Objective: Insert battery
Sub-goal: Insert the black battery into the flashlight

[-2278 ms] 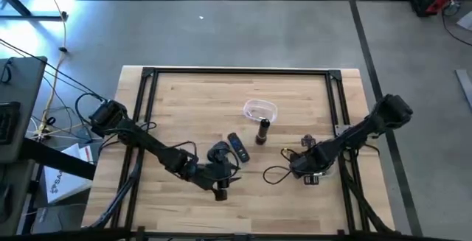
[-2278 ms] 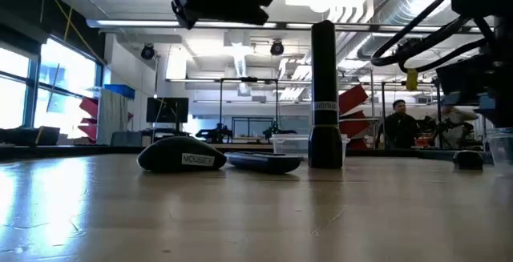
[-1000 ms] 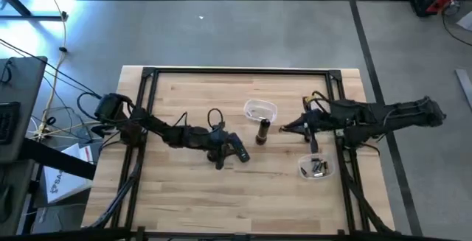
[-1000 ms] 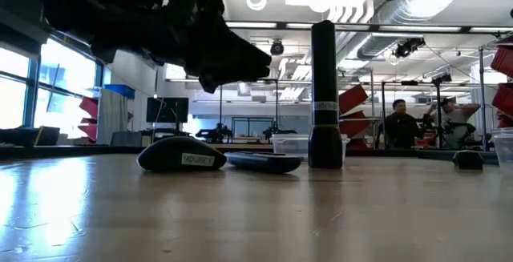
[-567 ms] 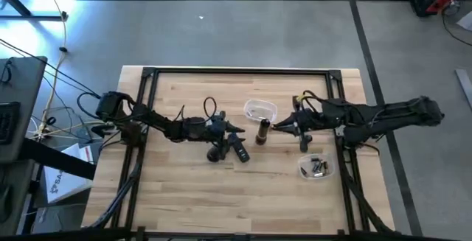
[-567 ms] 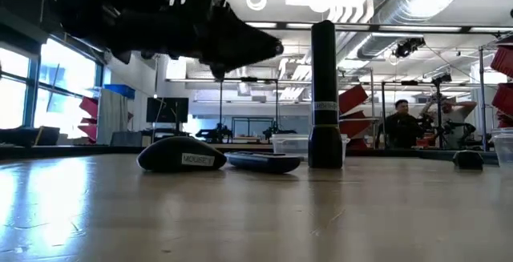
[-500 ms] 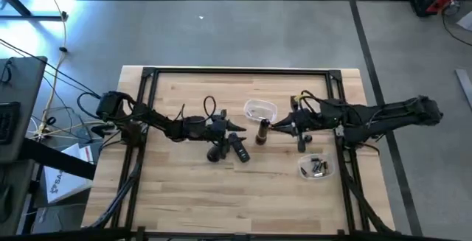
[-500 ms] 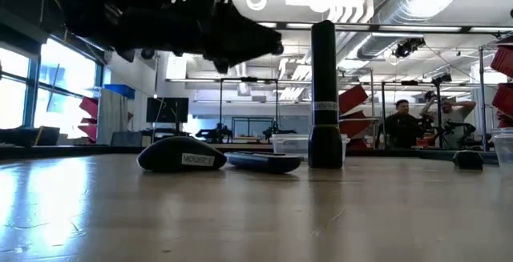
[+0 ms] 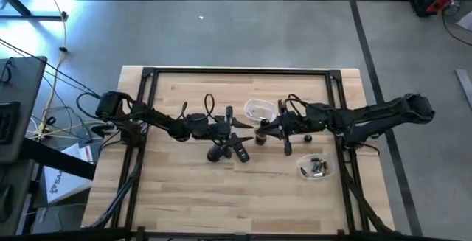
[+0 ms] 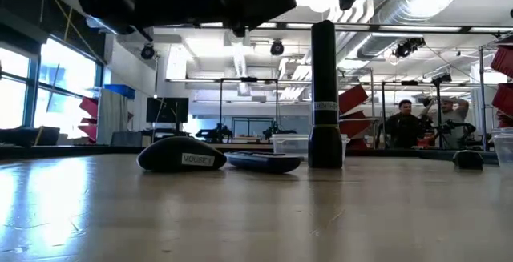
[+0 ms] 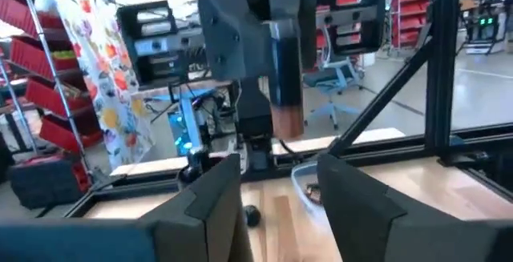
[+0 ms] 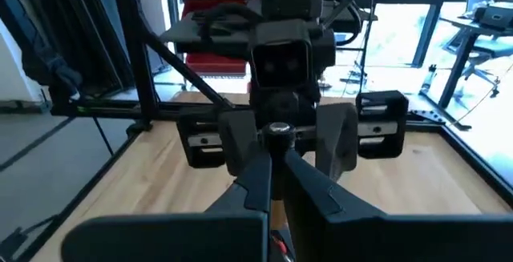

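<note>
A black flashlight (image 10: 323, 94) stands upright on its wide end on the table, also in the high view (image 9: 261, 135). My right gripper (image 12: 276, 166) hovers at its top, shut on a small battery (image 11: 286, 94) that is dark above and copper-coloured below. My left gripper (image 11: 280, 206) is open, level with it on the flashlight's left (image 9: 237, 127), facing the battery; it holds nothing. My right gripper pinches the battery's dark upper part (image 11: 285, 58) between its two fingers, which come from the table's right and slant downward. The battery stands about upright in the hold with its copper end (image 11: 286, 122) hanging below, clear of the table. Its top end (image 12: 279, 130) shows just past the fingertips.
A black mouse (image 9: 215, 153) and a dark remote (image 9: 240, 151) lie just near of the left gripper. A clear tub (image 9: 259, 110) sits behind the flashlight. Another clear tub (image 9: 316, 169) with batteries stands near the right rail.
My left gripper has risen from over the mouse and gone toward the far edge and the flashlight, staying open. My right gripper has travelled toward the table's left, carrying the battery up to the flashlight's top.
</note>
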`<state>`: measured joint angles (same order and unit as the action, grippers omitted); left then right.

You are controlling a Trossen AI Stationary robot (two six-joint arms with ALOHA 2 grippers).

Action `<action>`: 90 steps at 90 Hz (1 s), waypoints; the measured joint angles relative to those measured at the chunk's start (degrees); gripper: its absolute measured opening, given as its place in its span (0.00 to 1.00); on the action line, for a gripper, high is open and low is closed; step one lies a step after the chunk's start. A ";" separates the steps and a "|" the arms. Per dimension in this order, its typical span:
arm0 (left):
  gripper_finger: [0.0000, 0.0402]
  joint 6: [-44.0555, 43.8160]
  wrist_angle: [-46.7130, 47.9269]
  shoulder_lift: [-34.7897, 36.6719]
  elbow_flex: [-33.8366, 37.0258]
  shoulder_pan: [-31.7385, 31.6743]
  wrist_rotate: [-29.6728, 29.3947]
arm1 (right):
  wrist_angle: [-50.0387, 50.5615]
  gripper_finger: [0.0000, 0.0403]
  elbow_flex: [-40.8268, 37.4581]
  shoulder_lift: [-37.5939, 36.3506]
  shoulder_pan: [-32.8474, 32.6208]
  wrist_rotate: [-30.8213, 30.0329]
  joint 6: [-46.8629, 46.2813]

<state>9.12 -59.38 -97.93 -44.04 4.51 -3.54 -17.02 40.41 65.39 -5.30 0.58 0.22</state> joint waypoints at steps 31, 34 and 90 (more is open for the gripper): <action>0.44 1.51 6.86 -0.21 -4.01 0.00 -2.45 | 1.42 0.00 0.01 -0.23 -0.50 -0.55 -0.18; 0.44 1.51 7.68 0.35 -4.02 0.09 -3.08 | 1.79 0.00 0.01 -0.38 -0.86 -0.58 -0.21; 0.44 -14.81 34.02 -3.03 -4.06 3.72 -9.10 | 40.47 0.00 -0.07 2.01 -18.24 -19.14 -21.58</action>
<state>-5.69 -25.36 -100.96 -48.10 8.23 -12.64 23.45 40.34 67.40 -23.54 -18.56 -21.36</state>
